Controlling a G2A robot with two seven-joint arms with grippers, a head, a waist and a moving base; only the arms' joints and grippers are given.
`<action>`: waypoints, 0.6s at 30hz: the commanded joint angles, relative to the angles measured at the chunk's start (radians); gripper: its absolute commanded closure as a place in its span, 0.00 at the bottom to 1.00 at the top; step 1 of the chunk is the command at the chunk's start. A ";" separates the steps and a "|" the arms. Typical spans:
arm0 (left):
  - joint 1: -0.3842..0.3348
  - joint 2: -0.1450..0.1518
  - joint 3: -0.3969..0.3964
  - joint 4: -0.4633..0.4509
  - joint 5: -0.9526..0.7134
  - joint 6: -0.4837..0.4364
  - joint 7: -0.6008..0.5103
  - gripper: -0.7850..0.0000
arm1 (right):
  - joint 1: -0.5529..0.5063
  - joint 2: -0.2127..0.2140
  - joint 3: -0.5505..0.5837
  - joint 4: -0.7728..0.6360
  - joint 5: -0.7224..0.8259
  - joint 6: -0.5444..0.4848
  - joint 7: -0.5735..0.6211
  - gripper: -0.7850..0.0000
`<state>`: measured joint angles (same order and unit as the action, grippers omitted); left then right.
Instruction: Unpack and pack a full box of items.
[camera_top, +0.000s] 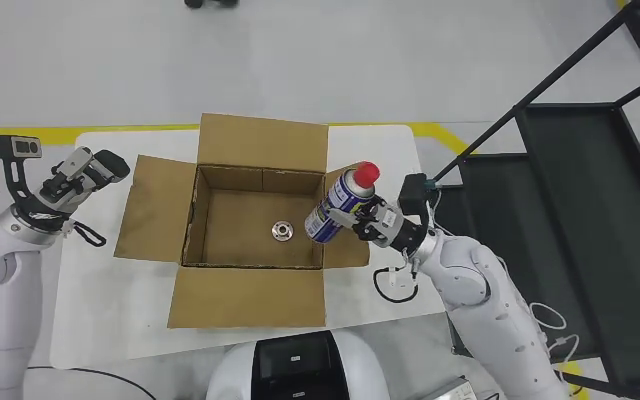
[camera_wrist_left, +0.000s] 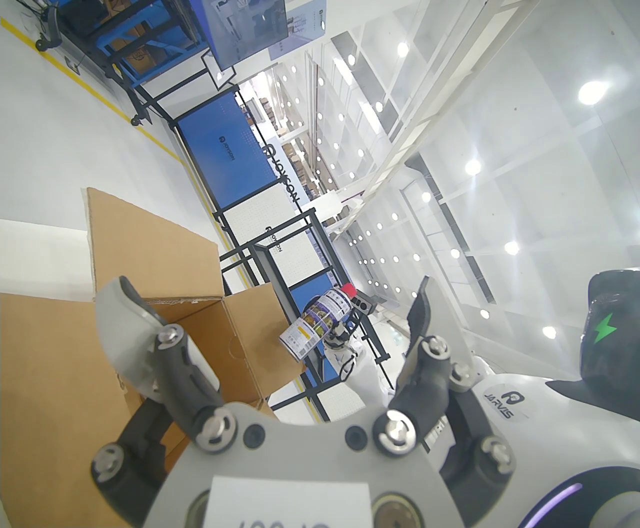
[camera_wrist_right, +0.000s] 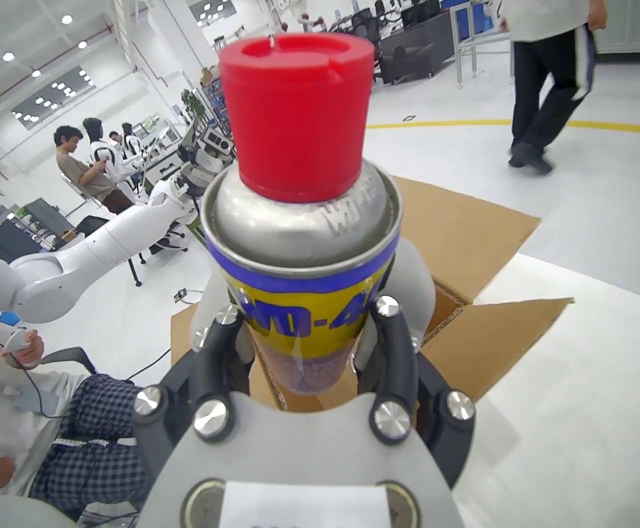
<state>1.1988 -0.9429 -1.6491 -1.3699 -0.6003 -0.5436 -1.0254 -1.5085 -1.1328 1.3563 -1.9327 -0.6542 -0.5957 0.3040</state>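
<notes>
Top view, box (camera_top: 240, 222): open on the desk (camera_top: 100, 300), all 4 flaps folded out. On its floor I can make out just 1 small round metal piece (camera_top: 279, 232).
Top view, spray can (camera_top: 340, 203): held tilted in the air above the box's right wall, red cap pointing away from the box.
Top view, right hand (camera_top: 372, 222): just outside the box's right flap, gripping the can.
Top view, left hand (camera_top: 75, 180): well to the left of the box, over the desk's edge.
Left wrist view, left hand (camera_wrist_left: 270, 310): fingers spread wide, nothing between them. The box (camera_wrist_left: 50, 350) is close by and the spray can (camera_wrist_left: 320, 320) lies beyond its far side.
Right wrist view, right hand (camera_wrist_right: 310, 330): both fingers clamped on the body of the spray can (camera_wrist_right: 300, 225), with the box (camera_wrist_right: 465, 235) flaps behind it.
Progress: the box looks almost bare, so either the unpacking is nearly done or the packing has barely begun. Which way the can is heading cannot be told from here.
Left to do: probably the metal piece and this can, then whichever half of the job follows.
</notes>
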 joint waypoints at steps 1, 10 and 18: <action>0.000 0.000 0.000 0.000 0.000 0.000 0.000 0.00 | 0.039 -0.002 -0.046 -0.024 0.000 0.053 0.108 1.00; 0.000 0.000 0.000 0.000 0.000 0.000 0.000 0.00 | 0.398 -0.064 -0.352 0.192 0.127 0.323 0.353 1.00; 0.000 0.000 0.000 0.000 0.000 0.000 0.000 0.00 | 0.624 -0.136 -0.534 0.461 0.276 0.459 0.448 1.00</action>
<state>1.1988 -0.9429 -1.6491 -1.3699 -0.6003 -0.5436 -1.0254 -0.9030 -1.2624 0.8375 -1.5052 -0.3960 -0.1464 0.7412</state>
